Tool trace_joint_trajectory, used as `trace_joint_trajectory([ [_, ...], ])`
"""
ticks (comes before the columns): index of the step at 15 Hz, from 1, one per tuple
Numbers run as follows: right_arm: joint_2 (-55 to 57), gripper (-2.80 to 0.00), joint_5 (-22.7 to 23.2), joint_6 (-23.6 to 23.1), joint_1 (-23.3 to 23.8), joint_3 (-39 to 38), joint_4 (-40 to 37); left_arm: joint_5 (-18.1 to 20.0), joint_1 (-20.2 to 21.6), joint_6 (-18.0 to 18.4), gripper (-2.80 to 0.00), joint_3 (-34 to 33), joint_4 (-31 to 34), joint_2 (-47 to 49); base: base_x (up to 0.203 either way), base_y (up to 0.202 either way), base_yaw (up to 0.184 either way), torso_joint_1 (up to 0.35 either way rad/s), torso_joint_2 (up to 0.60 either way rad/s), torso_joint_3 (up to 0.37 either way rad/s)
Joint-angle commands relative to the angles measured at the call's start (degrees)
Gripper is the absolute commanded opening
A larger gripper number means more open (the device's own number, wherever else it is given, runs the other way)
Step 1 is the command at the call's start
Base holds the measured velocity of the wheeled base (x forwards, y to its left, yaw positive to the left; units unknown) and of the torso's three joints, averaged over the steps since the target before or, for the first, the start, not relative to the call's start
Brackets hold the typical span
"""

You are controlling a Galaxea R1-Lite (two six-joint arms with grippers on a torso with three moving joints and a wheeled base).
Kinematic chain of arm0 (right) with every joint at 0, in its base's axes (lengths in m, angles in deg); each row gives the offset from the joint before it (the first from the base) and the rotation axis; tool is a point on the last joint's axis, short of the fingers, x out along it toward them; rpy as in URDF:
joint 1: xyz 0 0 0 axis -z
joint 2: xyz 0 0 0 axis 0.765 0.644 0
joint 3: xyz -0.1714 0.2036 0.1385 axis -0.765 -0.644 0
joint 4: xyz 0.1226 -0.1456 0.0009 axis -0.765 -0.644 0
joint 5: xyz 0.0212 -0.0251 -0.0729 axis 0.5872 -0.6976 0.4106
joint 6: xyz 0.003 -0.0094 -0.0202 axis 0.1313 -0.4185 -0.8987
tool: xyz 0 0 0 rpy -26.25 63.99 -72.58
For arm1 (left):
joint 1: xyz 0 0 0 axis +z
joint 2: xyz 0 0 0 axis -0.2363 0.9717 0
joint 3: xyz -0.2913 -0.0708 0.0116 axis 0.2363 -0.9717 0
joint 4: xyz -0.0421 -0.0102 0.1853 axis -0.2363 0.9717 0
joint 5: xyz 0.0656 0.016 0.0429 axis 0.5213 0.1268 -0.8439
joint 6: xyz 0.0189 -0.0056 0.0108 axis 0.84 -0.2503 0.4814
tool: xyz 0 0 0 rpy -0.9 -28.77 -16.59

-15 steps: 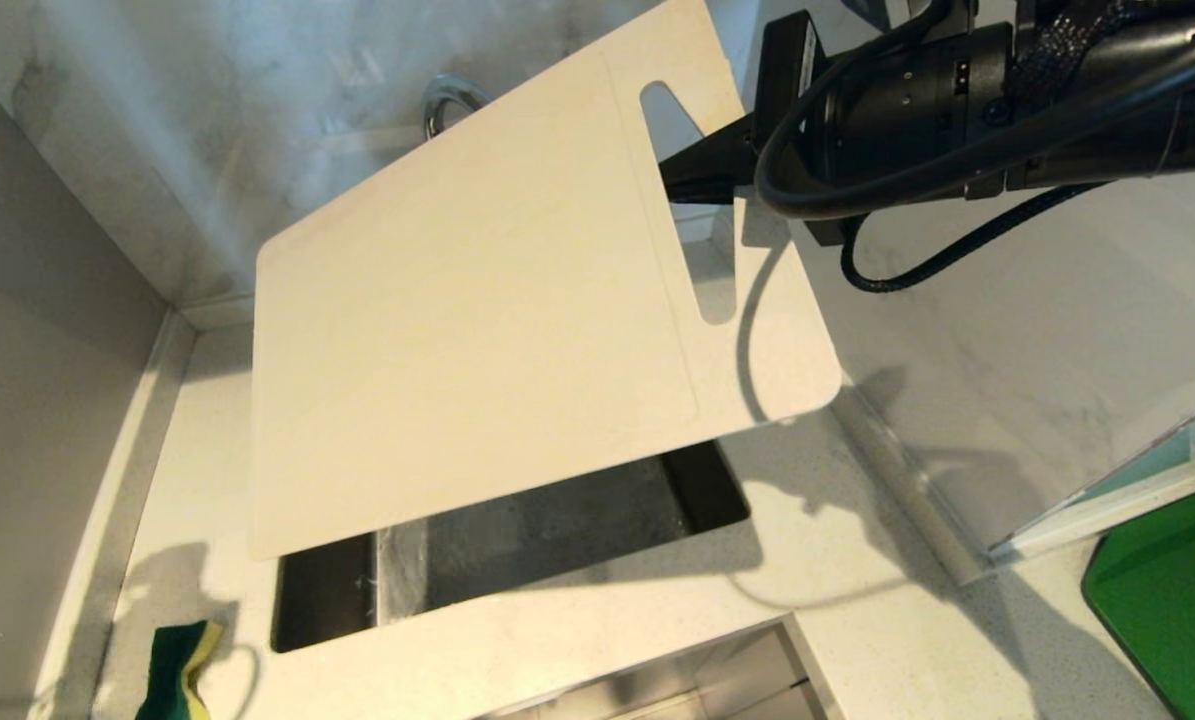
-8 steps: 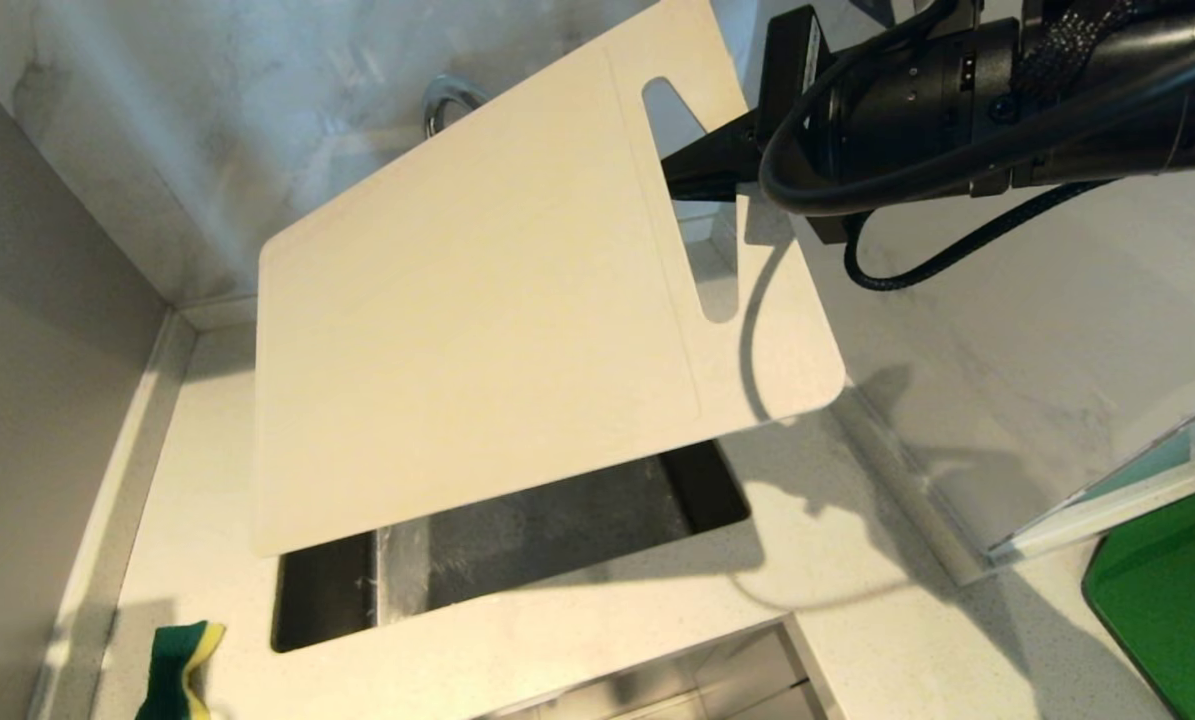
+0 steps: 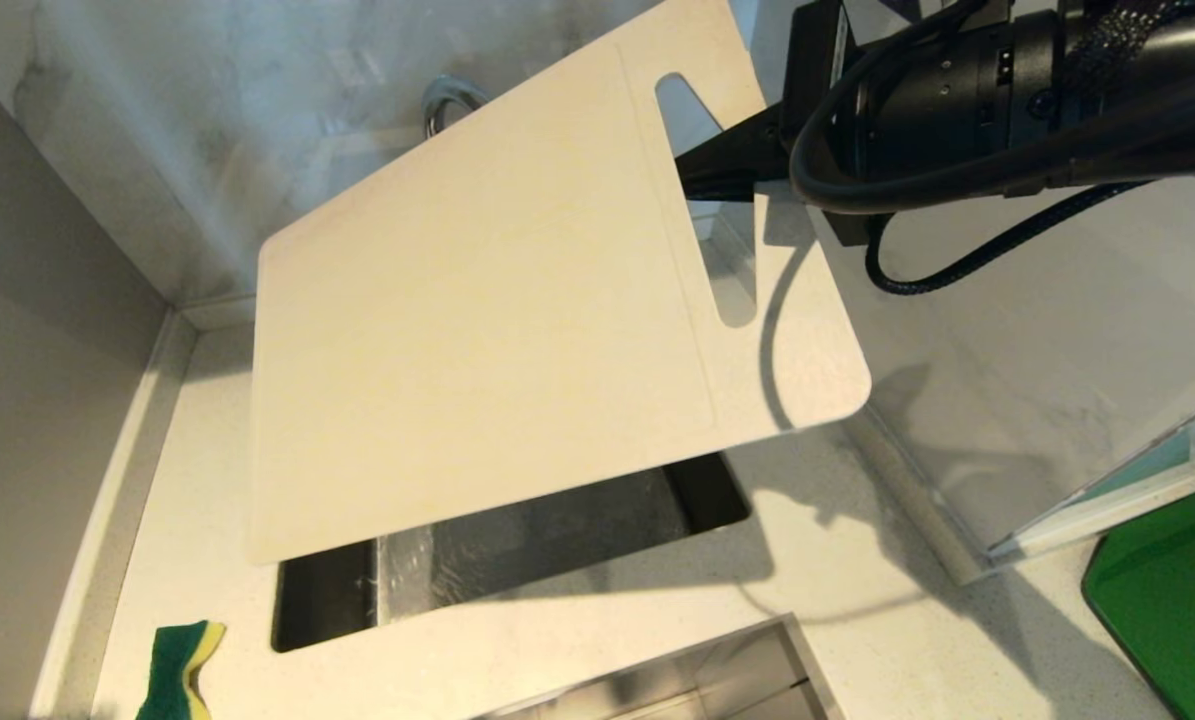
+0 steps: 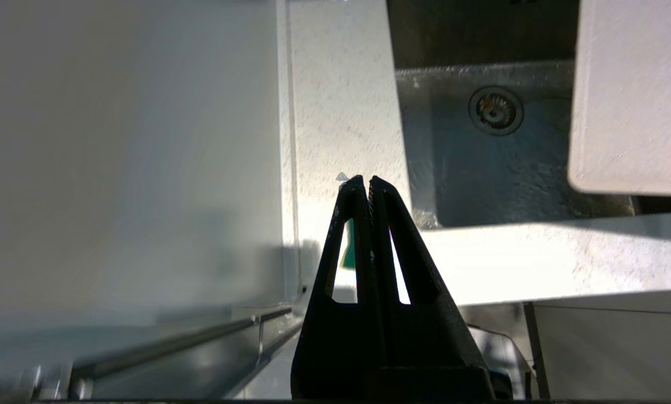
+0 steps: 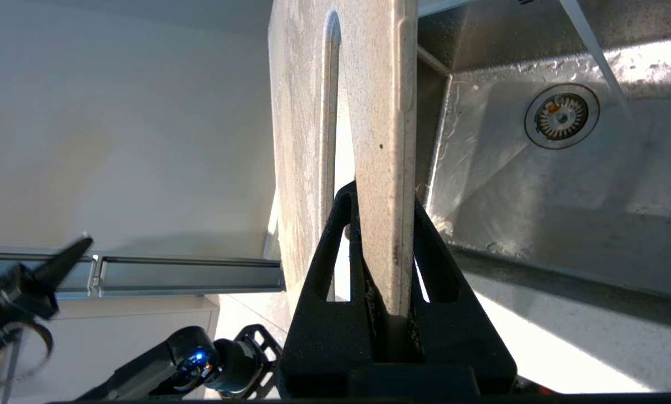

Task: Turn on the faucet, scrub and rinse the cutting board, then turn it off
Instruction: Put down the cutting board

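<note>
Right gripper [image 5: 383, 224] clamps the cutting board [image 3: 487, 330] on the strip beside its handle slot, holding it tilted above the sink [image 3: 517, 560]. Board appears thin, stiff, light and probably slippery when wet; that rim is the natural hold. Left gripper [image 4: 364, 180] is closed and empty. Since the earlier frame, the board sits slightly further right.

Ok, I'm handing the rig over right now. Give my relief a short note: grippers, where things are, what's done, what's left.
Right gripper: fingers shut on the cutting board at its slotted end, holding it tilted above the sink.
Left gripper: shut, empty, above the counter left of the sink.
Sponge: on the counter, front left.
Faucet: mostly hidden behind the board; a stream of water falls into the sink, so it seems on.
Left: rinse, tap off.
</note>
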Motion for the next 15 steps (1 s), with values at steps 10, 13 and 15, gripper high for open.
trace_joint_trajectory([
  [10,-1.79,-2.8,0.07,0.2,-0.03,-3.0,0.03,-0.55,-0.3,-0.96,-2.8,-30.77,-3.83,-22.46,0.0,0.0,0.0,0.0,0.0,0.0],
  [13,-2.02,-2.8,0.07,0.2,0.29,-3.26,0.03,0.14,-0.41,4.53,-2.8,-44.17,-20.56,-25.24,0.0,0.0,0.0,0.0,0.0,0.0],
  [15,-2.23,-2.8,0.07,0.2,0.41,-3.43,0.03,0.9,-0.68,9.04,-2.8,-50.52,-27.51,-28.98,0.0,0.0,0.0,0.0,0.0,0.0],
])
